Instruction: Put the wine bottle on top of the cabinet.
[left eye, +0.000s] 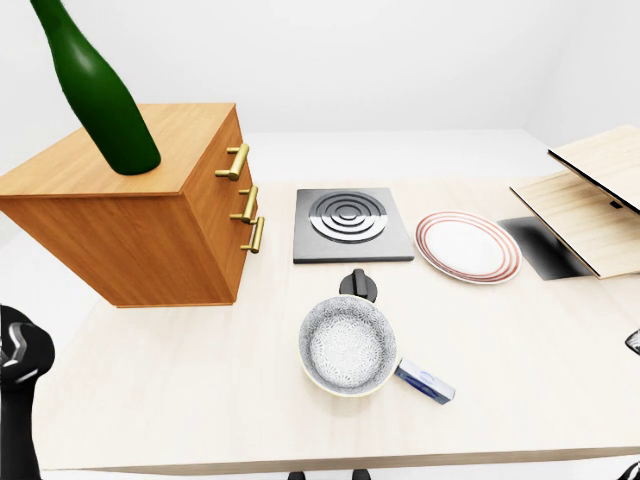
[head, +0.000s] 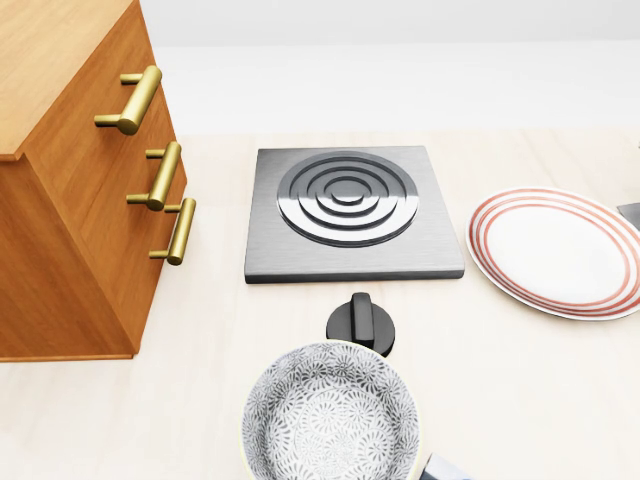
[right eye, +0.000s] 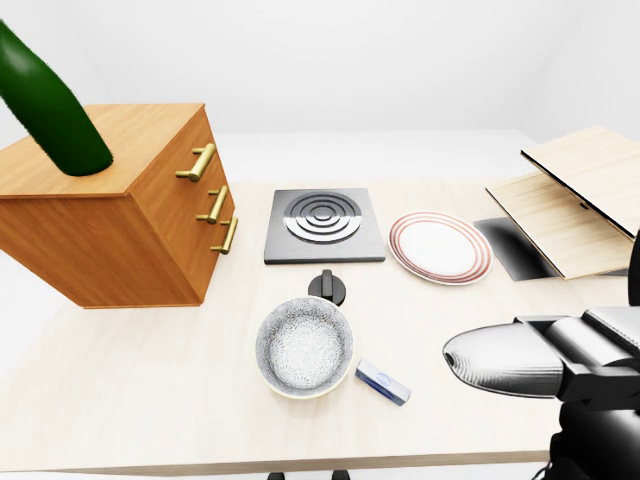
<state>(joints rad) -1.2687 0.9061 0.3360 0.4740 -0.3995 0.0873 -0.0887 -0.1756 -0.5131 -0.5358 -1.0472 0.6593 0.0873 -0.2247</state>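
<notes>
The dark green wine bottle rests with its base on top of the wooden cabinet at the left of the left-eye view and leans to the upper left. Its neck runs out of the picture. No hand touches it. The cabinet has three brass drawer handles. My left hand is a black shape at the bottom left, low and well apart from the cabinet. My right hand shows as a grey rounded shape at the bottom right of the right-eye view, empty. The fingers of both hands are hard to make out.
On the light table lie a grey hob plate with a black knob, a patterned bowl, a small blue block, and a red-rimmed plate. Wooden boards slant over a dark mat at the right.
</notes>
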